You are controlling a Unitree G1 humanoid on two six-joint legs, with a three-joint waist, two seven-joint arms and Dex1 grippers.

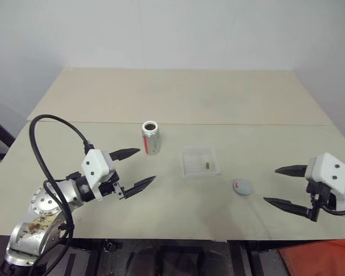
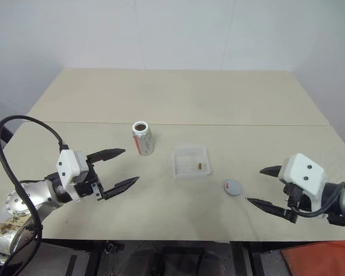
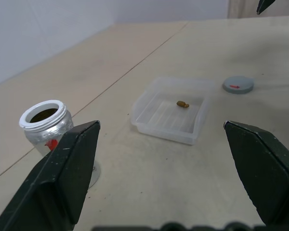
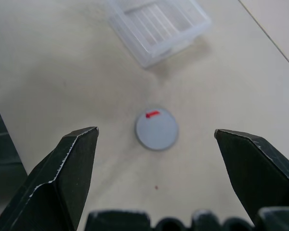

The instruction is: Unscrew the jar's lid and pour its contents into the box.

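Note:
The jar (image 1: 152,138) stands upright and uncapped on the table, silvery with a red stripe and a dark inside. To its right sits the clear box (image 1: 200,161) with a small brown piece of the contents (image 1: 207,165) lying in it. The grey lid (image 1: 242,187) with a red mark lies flat on the table right of the box. My left gripper (image 1: 140,168) is open, left of the jar and apart from it, with nothing between its fingers. My right gripper (image 1: 279,185) is open too, right of the lid and clear of it.
The tan table (image 1: 178,98) has a seam running across behind the jar. Its front edge runs just below both grippers. A black cable (image 1: 46,149) loops over the left arm. A white wall stands behind the table.

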